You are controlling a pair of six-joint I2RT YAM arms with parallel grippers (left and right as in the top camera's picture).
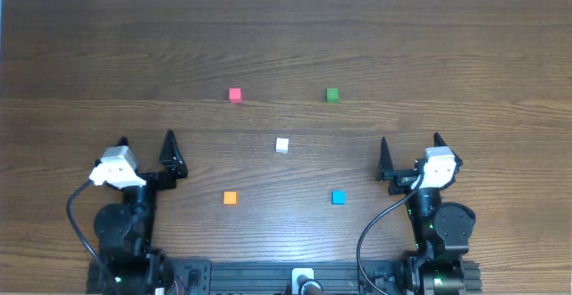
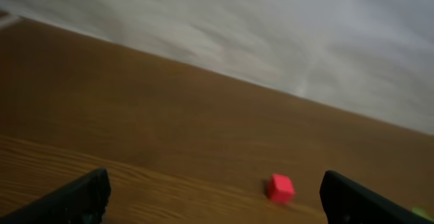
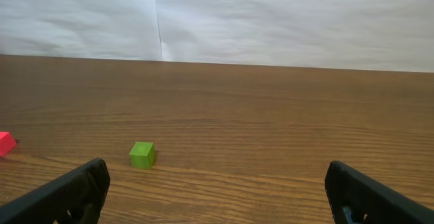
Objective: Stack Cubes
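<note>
Five small cubes lie apart on the wooden table: a pink cube (image 1: 235, 95) and a green cube (image 1: 332, 95) farthest from the arms, a white cube (image 1: 282, 145) in the middle, an orange cube (image 1: 231, 198) and a blue cube (image 1: 338, 198) nearest the arm bases. My left gripper (image 1: 145, 145) is open at the left, well short of the pink cube (image 2: 280, 188). My right gripper (image 1: 409, 146) is open at the right, with the green cube (image 3: 142, 154) ahead of it and the pink cube (image 3: 5, 143) at the edge of its wrist view. Neither holds anything.
The wooden table (image 1: 286, 27) stretches wide and bare beyond the cubes. A pale wall (image 3: 271, 20) rises behind its far edge. The arm bases and a black rail (image 1: 295, 277) line the near edge.
</note>
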